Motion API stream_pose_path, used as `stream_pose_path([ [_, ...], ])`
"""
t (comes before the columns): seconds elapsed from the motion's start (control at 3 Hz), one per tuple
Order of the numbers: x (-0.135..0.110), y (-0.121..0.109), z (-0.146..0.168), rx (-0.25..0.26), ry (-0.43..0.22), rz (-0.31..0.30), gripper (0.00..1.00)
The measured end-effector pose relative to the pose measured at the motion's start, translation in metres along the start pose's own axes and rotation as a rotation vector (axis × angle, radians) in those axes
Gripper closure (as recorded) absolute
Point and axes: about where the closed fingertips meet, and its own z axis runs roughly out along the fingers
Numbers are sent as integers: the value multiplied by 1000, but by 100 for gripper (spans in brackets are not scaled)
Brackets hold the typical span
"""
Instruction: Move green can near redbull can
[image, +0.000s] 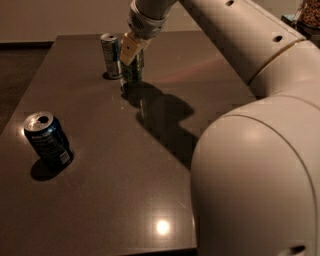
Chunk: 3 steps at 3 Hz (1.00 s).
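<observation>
The green can (132, 72) is held upright just above the far side of the dark table (100, 190), partly hidden by my fingers. My gripper (131, 50) reaches down from above and is shut on the green can's upper part. The redbull can (110, 55), slim and silver-blue, stands upright just to the left of the green can, a small gap between them.
A wider dark blue can (47, 141) with a white label stands near the table's left edge, closer to the camera. My large white arm (250, 150) fills the right side of the view and casts a shadow across the table's middle.
</observation>
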Motion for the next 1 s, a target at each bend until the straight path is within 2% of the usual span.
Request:
stream_pose_path([
  [0.33, -7, 9, 25, -75, 29, -62, 71],
  [0.67, -10, 12, 33, -103, 39, -86, 48],
  [1.0, -10, 13, 37, -107, 40, -87, 25],
])
